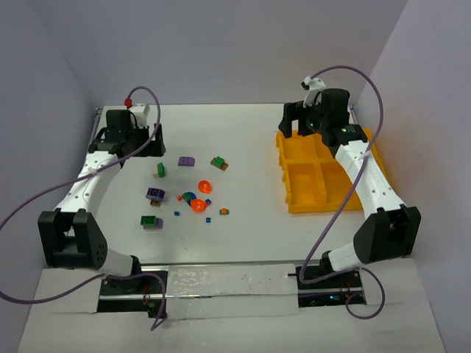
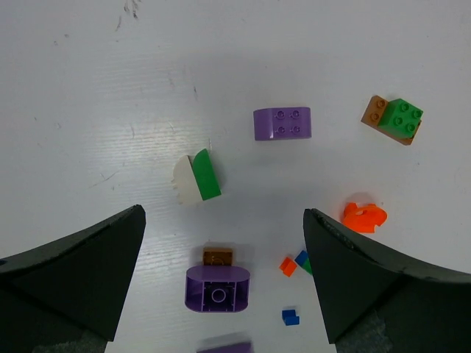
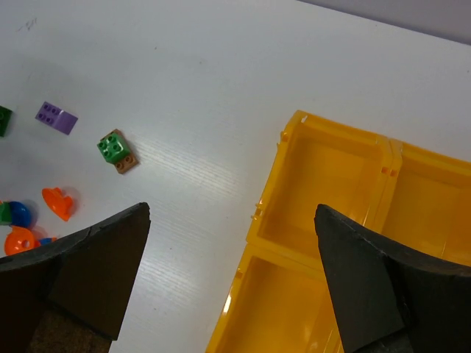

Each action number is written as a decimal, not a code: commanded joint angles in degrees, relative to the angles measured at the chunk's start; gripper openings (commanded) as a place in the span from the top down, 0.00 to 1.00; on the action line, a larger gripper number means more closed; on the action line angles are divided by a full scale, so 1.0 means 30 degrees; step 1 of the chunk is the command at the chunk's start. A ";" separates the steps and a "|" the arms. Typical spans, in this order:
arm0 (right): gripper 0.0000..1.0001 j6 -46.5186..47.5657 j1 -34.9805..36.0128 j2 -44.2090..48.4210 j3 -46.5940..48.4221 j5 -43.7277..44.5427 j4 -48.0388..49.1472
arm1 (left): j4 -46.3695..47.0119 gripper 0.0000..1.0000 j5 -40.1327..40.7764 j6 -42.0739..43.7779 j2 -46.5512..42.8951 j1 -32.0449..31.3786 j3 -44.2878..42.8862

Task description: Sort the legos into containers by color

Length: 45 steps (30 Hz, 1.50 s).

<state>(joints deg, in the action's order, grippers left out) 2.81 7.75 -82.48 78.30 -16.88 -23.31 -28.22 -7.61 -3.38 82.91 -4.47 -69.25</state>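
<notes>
Across center-left of the top view, legos (image 1: 197, 205) are lying scattered — containers (image 1: 303, 180) sitting at right; left gripper (image 2: 223, 213) and right gripper (image 3: 232, 208) both gaping wide, holding nothing.

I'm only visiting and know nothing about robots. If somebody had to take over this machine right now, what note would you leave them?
Left gripper: open, empty, above the scattered pieces.
Right gripper: open, empty, over the far end of the yellow tray.
Legos: all loose on the table, left of the tray, among them a purple brick, a green-on-brown brick and an orange dish.
Done: nothing sorted; the tray compartments in view are empty.
Left: put every piece into the tray by colour.
</notes>
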 commanded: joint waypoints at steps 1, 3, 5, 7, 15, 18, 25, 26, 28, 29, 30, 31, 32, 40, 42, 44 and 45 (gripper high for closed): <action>0.00 0.0118 -0.0006 0.0478 0.0034 0.0296 0.0794 | 0.1315 0.01 0.1046 -0.0221 -0.0275 -0.0209 -0.0735; 0.00 0.0104 -0.0070 0.0298 0.0171 0.0274 0.0702 | 0.0992 0.01 0.1493 -0.0171 -0.0333 -0.0274 -0.0711; 0.00 0.0206 -0.0093 0.0184 0.0268 0.0238 0.0680 | 0.0588 0.01 0.2069 -0.0370 -0.0365 -0.0414 -0.0554; 0.00 0.0181 -0.0067 0.0019 0.0350 0.0292 0.0708 | 0.0344 0.01 0.2427 -0.0714 -0.0501 -0.0523 -0.0281; 0.00 0.0060 -0.0093 -0.0340 0.0443 0.0267 0.0706 | -0.1402 0.01 0.6870 -0.3852 0.0105 -0.0911 0.0689; 0.00 -0.0027 -0.0093 -0.0310 0.0238 0.0038 0.0739 | -0.1145 0.01 0.7018 -0.4376 0.0250 -0.0911 0.1596; 0.00 -0.0218 -0.0093 -0.0752 0.0663 -0.0085 0.0825 | -0.1082 0.01 0.6154 -0.4896 0.2239 -0.0927 0.0992; 0.00 -0.0204 -0.0093 -0.0833 0.0731 -0.0072 0.0813 | -0.1044 0.01 0.6139 -0.5052 0.2661 -0.0953 0.0828; 0.00 -0.0203 -0.0093 -0.0983 0.0881 -0.0026 0.0796 | -0.0965 0.01 0.6081 -0.5434 0.3444 -0.1028 0.0498; 0.00 -0.0175 -0.0093 -0.0986 0.0941 -0.0025 0.0796 | -0.0936 0.01 0.6108 -0.5440 0.3743 -0.1058 0.0378; 0.00 -0.0175 -0.0093 -0.1103 0.1035 0.0021 0.0773 | -0.0935 0.01 0.6038 -0.5698 0.4213 -0.1082 0.0166; 0.00 -0.0174 -0.0093 -0.1131 0.1057 0.0032 0.0745 | -0.0935 0.01 0.6022 -0.5758 0.4323 -0.1110 0.0004; 0.00 -0.0152 -0.0093 -0.1176 0.1147 0.0044 0.0704 | -0.0992 0.01 0.6055 -0.5849 0.4730 -0.1139 -0.0165; 0.00 -0.0204 -0.0089 -0.1395 0.1442 0.0062 0.0562 | -0.0741 0.04 0.6567 -0.6253 0.6822 -0.1234 -0.0774; 0.00 -0.0204 -0.0061 -0.1426 0.1497 0.0062 0.0529 | -0.0588 0.07 0.6666 -0.6201 0.7246 -0.1236 -0.1036; 0.00 -0.0224 -0.0054 -0.1453 0.1517 0.0062 0.0474 | -0.0642 0.10 0.6686 -0.6228 0.7675 -0.1263 -0.1202; 0.00 -0.0233 -0.0063 -0.1473 0.1566 0.0042 0.0474 | -0.0642 0.11 0.6715 -0.6228 0.7881 -0.1303 -0.1302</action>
<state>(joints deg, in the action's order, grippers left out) 2.58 7.73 -86.61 79.90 -16.95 -23.18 -31.49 11.60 -20.88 104.88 -7.84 -69.83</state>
